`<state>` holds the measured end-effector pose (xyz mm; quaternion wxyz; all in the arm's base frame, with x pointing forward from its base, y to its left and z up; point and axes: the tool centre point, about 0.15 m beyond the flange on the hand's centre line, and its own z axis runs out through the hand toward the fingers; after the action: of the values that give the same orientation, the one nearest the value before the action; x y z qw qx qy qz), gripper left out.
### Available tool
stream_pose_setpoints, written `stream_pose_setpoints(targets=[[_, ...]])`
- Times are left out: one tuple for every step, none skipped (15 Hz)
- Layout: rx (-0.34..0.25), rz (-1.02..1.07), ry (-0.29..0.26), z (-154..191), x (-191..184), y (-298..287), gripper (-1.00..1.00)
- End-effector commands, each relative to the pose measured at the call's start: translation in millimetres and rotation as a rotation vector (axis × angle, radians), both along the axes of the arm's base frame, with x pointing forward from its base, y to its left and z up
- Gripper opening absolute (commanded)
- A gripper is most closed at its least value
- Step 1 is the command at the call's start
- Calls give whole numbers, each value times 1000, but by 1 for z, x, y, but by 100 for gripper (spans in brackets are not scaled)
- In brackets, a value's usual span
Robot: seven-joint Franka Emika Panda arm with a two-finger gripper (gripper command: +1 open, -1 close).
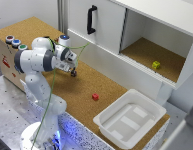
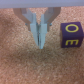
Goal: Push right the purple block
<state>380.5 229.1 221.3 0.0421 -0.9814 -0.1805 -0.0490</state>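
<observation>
Tool (image 2: 40, 44) fingers are seen pressed together, empty, low over the cork desk (image 1: 71, 87), with the purple block (image 2: 69, 34) just beside them, hard to make out in the exterior view, while the red cube (image 1: 95, 96) and white tray (image 1: 130, 120) lie well apart.

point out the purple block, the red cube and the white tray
purple block (image 2: 69, 35), wrist view, lettered face
red cube (image 1: 95, 96), exterior view, top face
white tray (image 1: 108, 125), exterior view, near rim
</observation>
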Motion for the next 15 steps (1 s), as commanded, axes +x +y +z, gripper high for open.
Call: stream_pose_setpoints(targets=[[-28,9,32,-3,27,-23,-100],[-36,-1,33,-4,30,-31,-100],[-39,-12,33,-5,33,-39,-100],[-40,-25,36,-8,37,-47,-100],[-39,-31,42,-10,39,-51,-100],[-49,-37,48,-13,44,-59,-100],[-55,-43,49,-13,48,-64,-100],[-53,-45,46,-12,51,-68,-100],[-50,-53,35,-10,55,-72,-100],[-50,-58,23,-7,58,-75,-100],[-44,-58,22,-6,61,-76,-100],[-45,-54,20,-5,64,-76,-100],[-48,-42,23,-4,69,-75,-100],[-53,-34,23,-3,73,-73,-100],[-52,-33,22,-3,77,-72,-100]])
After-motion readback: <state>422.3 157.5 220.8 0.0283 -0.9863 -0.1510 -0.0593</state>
